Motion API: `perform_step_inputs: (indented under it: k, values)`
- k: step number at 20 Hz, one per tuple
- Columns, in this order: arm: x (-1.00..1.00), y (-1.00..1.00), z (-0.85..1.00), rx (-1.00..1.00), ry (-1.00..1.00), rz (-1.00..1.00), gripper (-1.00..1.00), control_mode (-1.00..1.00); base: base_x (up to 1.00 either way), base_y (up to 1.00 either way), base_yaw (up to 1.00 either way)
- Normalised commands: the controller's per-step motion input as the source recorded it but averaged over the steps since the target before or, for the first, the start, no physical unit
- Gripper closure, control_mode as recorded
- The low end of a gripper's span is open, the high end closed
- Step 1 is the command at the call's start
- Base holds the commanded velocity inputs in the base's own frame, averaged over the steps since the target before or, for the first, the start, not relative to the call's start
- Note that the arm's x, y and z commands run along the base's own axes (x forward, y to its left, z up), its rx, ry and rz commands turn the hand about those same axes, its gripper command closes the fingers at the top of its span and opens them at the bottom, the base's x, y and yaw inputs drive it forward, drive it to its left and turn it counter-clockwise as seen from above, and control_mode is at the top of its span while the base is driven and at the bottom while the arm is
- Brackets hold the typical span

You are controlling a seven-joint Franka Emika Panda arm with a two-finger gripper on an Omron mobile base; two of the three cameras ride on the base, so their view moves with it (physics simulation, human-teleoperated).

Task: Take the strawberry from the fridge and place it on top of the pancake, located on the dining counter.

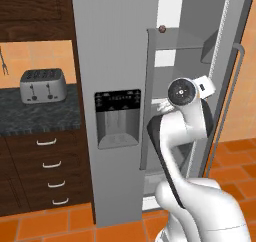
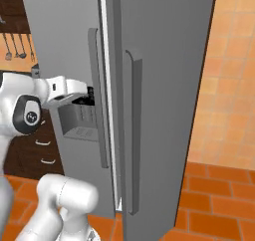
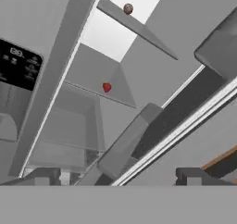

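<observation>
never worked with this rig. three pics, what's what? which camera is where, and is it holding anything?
It's a rendered kitchen with a white robot arm on a base that can drive. Two pictures come from cameras on the base, behind the arm to its left and right. The third comes from a camera on the hand, looking along the pincer.

The arm faces a tall grey fridge whose right door is open. In the hand view a small red strawberry sits on a shelf inside, and a small brownish round thing sits on a shelf above it. A toaster stands on the dark worktop to the left.

The pincer is open and holds nothing.
</observation>
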Motion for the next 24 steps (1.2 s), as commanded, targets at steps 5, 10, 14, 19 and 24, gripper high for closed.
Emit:
perform_step_inputs:
  k: [5,10,14,19,24]
  values:
    - [1.00,-0.02,-0.08,-0.08,0.16,-0.14,-1.00,-1.00,0.00,0.00,0.00]
    - [1.00,-0.32,-0.14,-0.04,0.12,-0.12,-1.00,-1.00,0.00,0.00,0.00]
    - [0.79,-0.61,-0.10,0.00,0.07,-0.07,-1.00,-1.00,0.00,0.00,0.00]
    - [0.35,-0.63,-0.05,0.00,0.01,-0.05,-1.00,-1.00,0.00,0.00,0.00]
    - [-0.14,-0.93,0.00,0.00,0.00,-0.06,-1.00,-1.00,0.00,0.00,0.00]
